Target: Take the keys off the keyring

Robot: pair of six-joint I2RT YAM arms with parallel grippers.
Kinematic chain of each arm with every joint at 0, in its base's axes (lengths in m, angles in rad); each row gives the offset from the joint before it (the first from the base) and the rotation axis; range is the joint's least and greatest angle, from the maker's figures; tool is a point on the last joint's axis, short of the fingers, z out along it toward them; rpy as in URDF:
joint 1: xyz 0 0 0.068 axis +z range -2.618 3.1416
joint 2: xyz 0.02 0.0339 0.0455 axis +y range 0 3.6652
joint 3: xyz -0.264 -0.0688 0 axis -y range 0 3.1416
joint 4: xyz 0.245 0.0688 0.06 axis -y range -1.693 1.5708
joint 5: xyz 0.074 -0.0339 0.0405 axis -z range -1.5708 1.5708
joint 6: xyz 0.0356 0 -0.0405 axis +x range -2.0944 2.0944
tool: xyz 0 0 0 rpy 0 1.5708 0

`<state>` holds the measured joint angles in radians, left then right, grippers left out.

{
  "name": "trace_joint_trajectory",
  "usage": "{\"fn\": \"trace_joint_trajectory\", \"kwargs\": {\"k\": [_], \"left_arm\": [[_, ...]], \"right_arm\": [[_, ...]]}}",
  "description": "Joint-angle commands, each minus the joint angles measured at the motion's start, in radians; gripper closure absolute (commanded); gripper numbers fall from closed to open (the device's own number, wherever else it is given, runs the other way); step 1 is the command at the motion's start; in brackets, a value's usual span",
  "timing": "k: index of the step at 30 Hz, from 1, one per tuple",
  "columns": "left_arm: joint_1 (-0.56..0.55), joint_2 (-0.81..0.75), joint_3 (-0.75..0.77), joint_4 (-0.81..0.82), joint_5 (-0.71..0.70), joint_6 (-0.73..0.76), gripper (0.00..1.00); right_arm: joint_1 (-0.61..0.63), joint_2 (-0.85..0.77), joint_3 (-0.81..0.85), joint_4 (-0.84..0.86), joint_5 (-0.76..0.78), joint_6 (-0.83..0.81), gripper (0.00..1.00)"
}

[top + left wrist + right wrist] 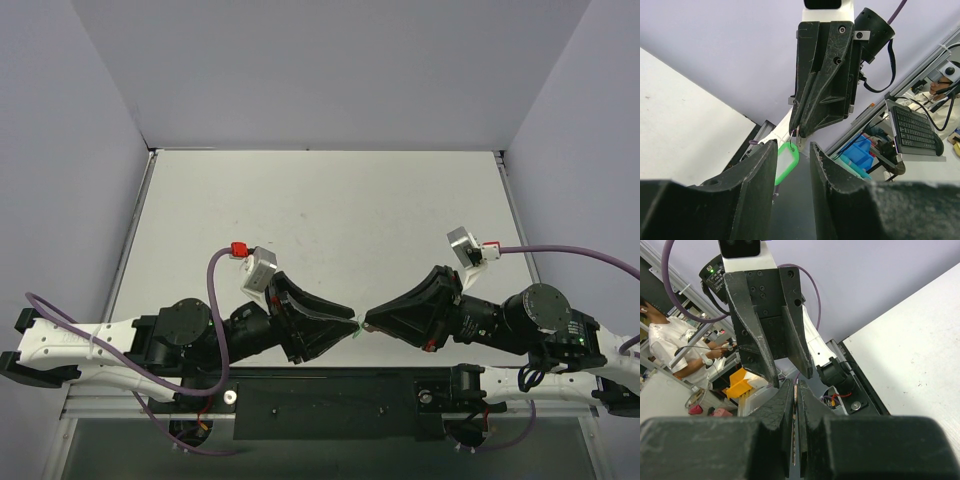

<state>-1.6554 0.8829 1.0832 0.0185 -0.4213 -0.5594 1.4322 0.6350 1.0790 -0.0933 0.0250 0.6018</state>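
Both grippers meet tip to tip above the table's near edge. My right gripper point(368, 322) point(796, 385) is shut on the key point(795, 405), a thin silver blade seen edge-on between its fingers. In the left wrist view the key's head point(798, 136) pokes out of the right gripper point(797, 134). The green keyring point(787, 162) point(359, 327) hangs there from a small wire loop. My left gripper point(792, 145) point(352, 322) point(791, 378) is open, its fingers on either side of the green piece, a gap showing on the right side.
The white table point(320, 220) stretches away behind the grippers, walled on three sides. A black plate point(330, 400) lies between the arm bases. Beyond the table edge are blue bins point(860, 152), a keyboard point(915, 132) and a person point(670, 340).
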Motion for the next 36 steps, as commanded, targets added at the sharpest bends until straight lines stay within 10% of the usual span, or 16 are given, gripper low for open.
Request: {"fn": "trace_joint_trajectory", "kwargs": {"k": [1, 36], "left_arm": [[-0.006, -0.018, -0.006, 0.06, -0.02, 0.013, 0.6], [-0.006, 0.002, 0.0, 0.081, -0.023, 0.026, 0.84]], "right_arm": [[-0.003, -0.004, 0.021, 0.075, 0.004, -0.008, 1.0], [-0.003, 0.02, 0.013, 0.124, -0.05, 0.006, 1.0]]}}
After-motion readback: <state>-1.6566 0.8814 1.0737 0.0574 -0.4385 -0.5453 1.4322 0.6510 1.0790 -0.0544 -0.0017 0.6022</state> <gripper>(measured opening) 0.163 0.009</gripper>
